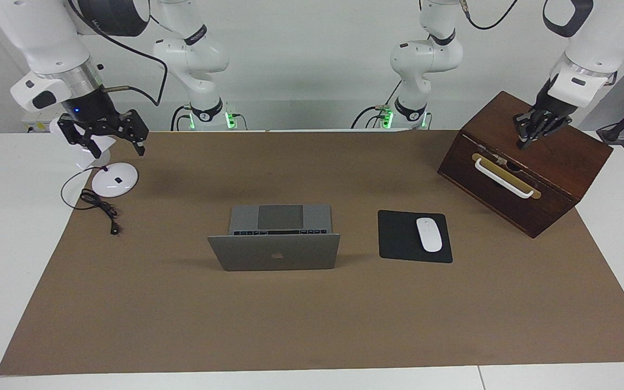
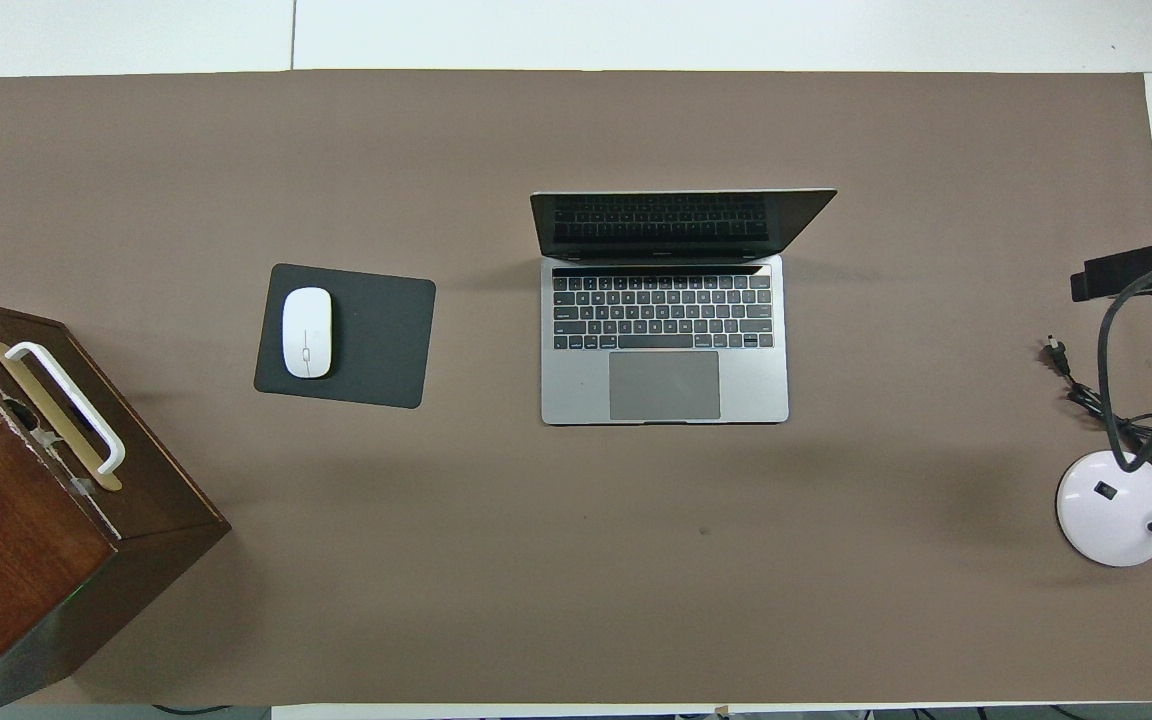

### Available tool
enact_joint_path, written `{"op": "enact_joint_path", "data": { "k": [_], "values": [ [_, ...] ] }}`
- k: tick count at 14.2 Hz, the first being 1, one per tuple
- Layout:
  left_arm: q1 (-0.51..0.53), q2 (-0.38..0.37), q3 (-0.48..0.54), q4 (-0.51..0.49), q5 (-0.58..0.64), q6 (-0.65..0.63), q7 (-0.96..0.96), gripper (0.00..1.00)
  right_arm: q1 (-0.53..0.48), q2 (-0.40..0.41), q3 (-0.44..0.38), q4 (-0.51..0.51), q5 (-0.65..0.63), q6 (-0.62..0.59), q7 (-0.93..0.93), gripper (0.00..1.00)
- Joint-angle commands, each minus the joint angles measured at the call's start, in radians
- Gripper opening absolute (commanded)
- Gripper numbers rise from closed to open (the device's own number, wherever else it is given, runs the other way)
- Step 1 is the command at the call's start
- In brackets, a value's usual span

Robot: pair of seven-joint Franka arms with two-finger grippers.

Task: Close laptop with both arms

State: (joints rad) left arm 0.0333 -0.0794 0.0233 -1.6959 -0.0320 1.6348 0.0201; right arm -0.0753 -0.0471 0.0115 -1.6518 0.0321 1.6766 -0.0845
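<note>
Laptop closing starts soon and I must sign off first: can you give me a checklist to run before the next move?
1. Laptop lid open, upright, nothing on the keyboard: ok.
2. Left gripper shut, over the wooden box, away from the laptop: ok.
3. Right gripper open, over the lamp base: ok.
4. Either gripper at the lid: not ok.
5. Mouse on the mouse pad, beside the laptop, apart from it: ok.
</note>
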Motion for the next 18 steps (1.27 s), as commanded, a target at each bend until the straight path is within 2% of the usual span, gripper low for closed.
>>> {"op": "enact_joint_path", "data": {
  "k": [1,5,6,9,10,12,16,18],
  "values": [
    [-0.006,-0.046,-0.003,-0.083,-0.006,0.075,0.0,0.0,-0.015,-0.007,0.007,-0.006,-0.009,0.017,-0.023,1.0],
    [-0.016,-0.103,-0.013,-0.23,-0.062,0.241,0.004,0.0,-0.03,-0.004,0.005,-0.003,-0.012,0.015,-0.052,1.0],
    [-0.045,-0.114,-0.011,-0.252,-0.065,0.273,0.006,0.0,-0.038,0.0,0.005,0.0,-0.014,0.015,-0.06,1.0],
    [-0.099,-0.132,-0.011,-0.327,-0.107,0.384,0.006,0.0,-0.041,0.053,0.005,0.055,-0.026,0.02,-0.066,0.99],
    [-0.125,-0.141,-0.01,-0.35,-0.112,0.416,0.006,0.0,-0.041,0.068,0.005,0.072,-0.035,0.02,-0.069,0.96],
    [-0.167,-0.149,-0.011,-0.393,-0.127,0.486,0.008,0.0,-0.041,0.136,0.008,0.144,-0.047,0.02,-0.073,0.91],
    [-0.292,-0.151,-0.01,-0.461,-0.152,0.628,0.001,0.0,-0.041,0.269,0.01,0.276,-0.052,0.022,-0.118,0.91],
    [-0.326,-0.151,-0.011,-0.49,-0.152,0.671,0.004,0.0,-0.043,0.332,0.01,0.346,-0.052,0.047,-0.155,0.82]
  ]
}}
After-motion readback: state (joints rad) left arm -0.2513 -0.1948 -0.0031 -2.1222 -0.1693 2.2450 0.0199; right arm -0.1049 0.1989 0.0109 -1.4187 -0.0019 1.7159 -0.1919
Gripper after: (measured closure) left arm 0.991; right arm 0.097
